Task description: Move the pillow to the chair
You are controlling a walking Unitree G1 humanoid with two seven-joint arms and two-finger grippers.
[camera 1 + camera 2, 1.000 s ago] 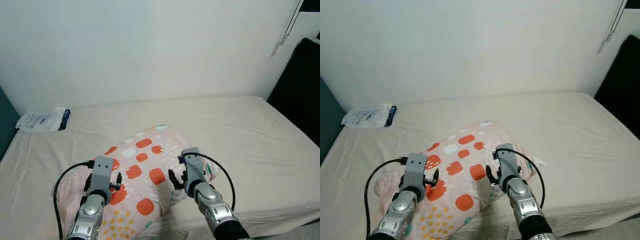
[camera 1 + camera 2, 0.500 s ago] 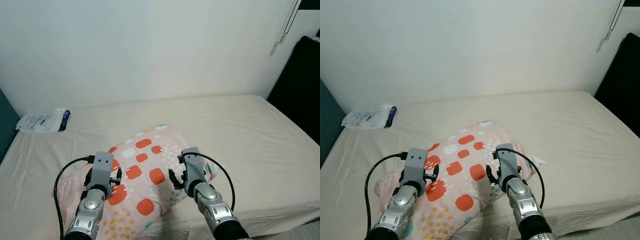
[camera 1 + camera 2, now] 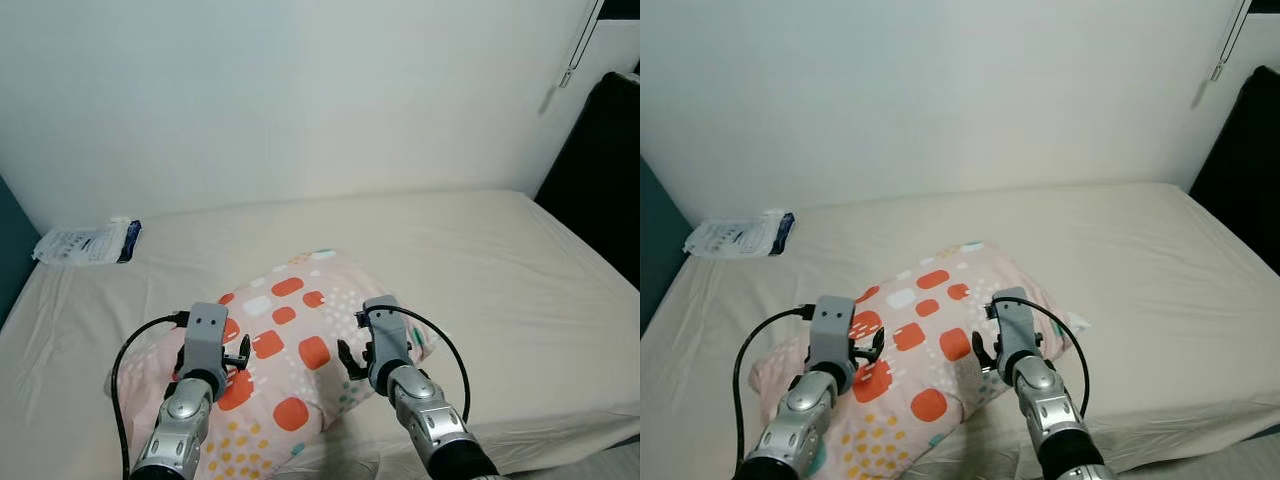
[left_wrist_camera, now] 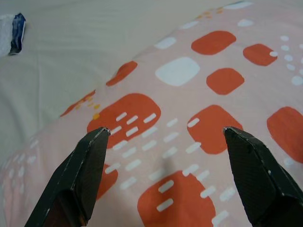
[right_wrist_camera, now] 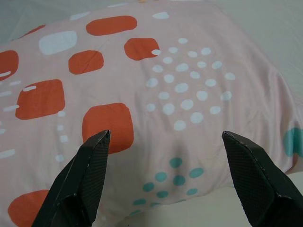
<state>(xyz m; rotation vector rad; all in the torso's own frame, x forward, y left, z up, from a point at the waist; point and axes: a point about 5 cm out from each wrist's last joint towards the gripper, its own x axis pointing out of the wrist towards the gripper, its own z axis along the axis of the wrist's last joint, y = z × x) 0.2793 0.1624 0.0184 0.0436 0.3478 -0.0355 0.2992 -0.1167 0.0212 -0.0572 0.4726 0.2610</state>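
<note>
A pink pillow (image 3: 285, 330) with orange squares and white and teal dots lies on the beige bed (image 3: 480, 260), near its front edge. My left gripper (image 3: 212, 355) hovers over the pillow's left part. In the left wrist view it (image 4: 165, 130) is open, its black fingers (image 4: 87, 161) spread wide well above the fabric. My right gripper (image 3: 365, 358) is over the pillow's right end. In the right wrist view it (image 5: 165, 133) is open too, with the dotted corner of the pillow (image 5: 189, 94) between its fingers. Neither grips the fabric.
A white packet with a blue end (image 3: 85, 242) lies at the bed's far left, near the white wall. A tall black object (image 3: 600, 170) stands right of the bed, with a cord (image 3: 568, 65) hanging above it. A teal surface (image 3: 8, 250) borders the left edge.
My left gripper has edged slightly forward and to the right over the pillow. The right gripper and the pillow have stayed put.
</note>
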